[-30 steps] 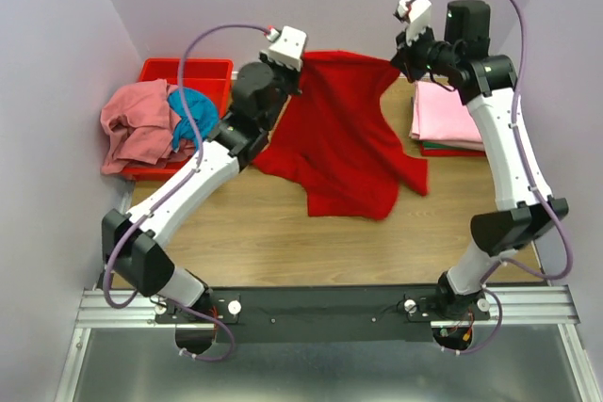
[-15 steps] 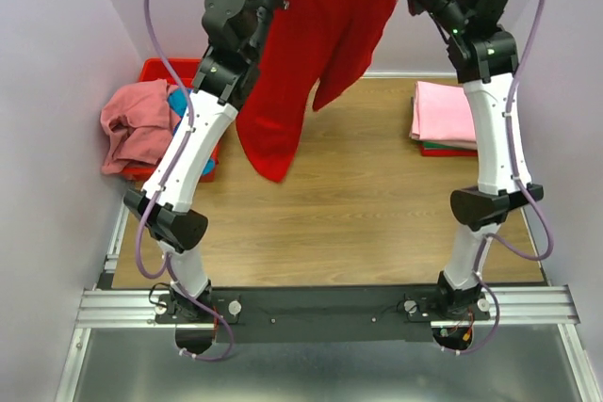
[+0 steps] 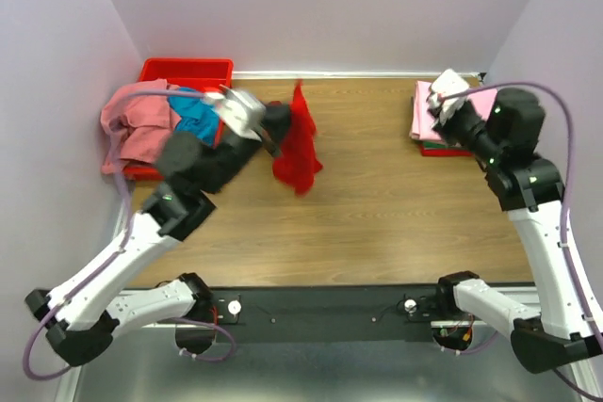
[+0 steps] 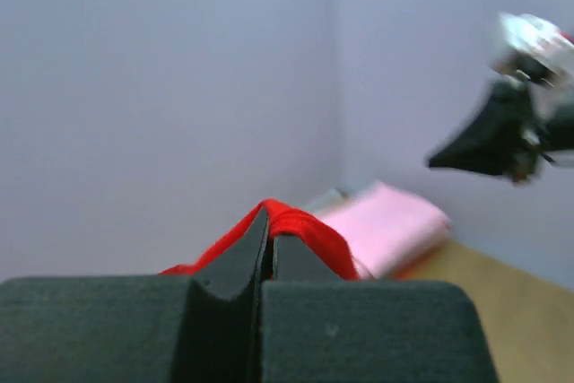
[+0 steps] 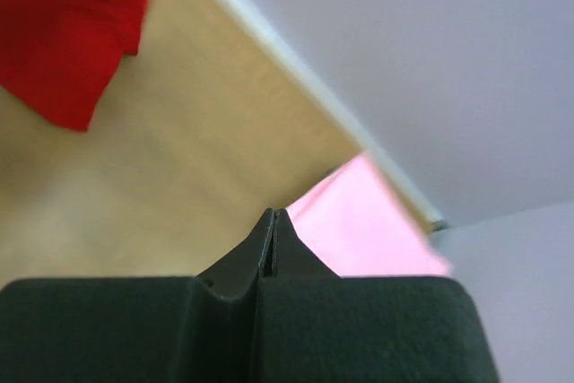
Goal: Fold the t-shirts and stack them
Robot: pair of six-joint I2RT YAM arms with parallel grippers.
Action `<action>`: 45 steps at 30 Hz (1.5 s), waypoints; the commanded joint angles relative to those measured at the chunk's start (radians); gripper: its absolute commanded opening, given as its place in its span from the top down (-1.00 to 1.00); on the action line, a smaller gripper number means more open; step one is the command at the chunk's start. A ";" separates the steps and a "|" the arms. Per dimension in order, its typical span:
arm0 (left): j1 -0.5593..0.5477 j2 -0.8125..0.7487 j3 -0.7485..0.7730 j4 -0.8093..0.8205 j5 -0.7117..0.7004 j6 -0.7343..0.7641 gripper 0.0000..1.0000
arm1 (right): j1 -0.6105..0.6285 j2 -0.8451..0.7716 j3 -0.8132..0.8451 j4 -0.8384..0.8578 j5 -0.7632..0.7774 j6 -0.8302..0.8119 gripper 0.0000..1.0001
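Between the tips of your left claw (image 4: pixel 269 226): soft red t-shirt (image 4: pixel 309 232), bunched.
Your right claw (image 5: pixel 272 220) is pressed together, empty.

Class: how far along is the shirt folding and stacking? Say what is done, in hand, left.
Done: a folded stack, pink shirt on top, sits far right on the table. In hand: the red t-shirt hangs bunched from the shut left end effector; the right end effector is shut, empty. Left: folding that shirt, plus the salmon shirt and teal shirt heaped on the red bin.
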 commanded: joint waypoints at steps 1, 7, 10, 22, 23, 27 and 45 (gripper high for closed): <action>-0.122 -0.003 -0.386 -0.023 0.245 -0.325 1.00 | -0.006 -0.056 -0.193 -0.187 -0.161 -0.015 0.99; -0.354 -0.067 -0.695 -0.066 0.098 -0.614 1.00 | -0.006 -0.009 -0.405 -0.231 -0.390 0.068 0.69; -0.395 -0.130 -0.674 -0.218 -0.049 -0.672 1.00 | -0.006 0.112 -0.425 -0.231 -0.460 0.068 0.54; -0.392 -0.359 -0.372 -0.488 -0.517 -0.599 1.00 | 0.074 0.488 -0.290 -0.228 -0.609 0.091 -0.08; -0.392 -0.385 -0.339 -0.523 -0.571 -0.600 1.00 | 0.083 0.535 -0.273 -0.227 -0.614 0.109 -0.14; -0.392 -0.428 -0.307 -0.634 -0.640 -0.637 1.00 | 0.153 0.628 -0.178 -0.219 -0.583 0.137 -0.23; -0.392 -0.535 -0.304 -0.799 -0.818 -0.816 1.00 | 0.422 0.941 -0.049 -0.040 -0.309 0.366 -0.32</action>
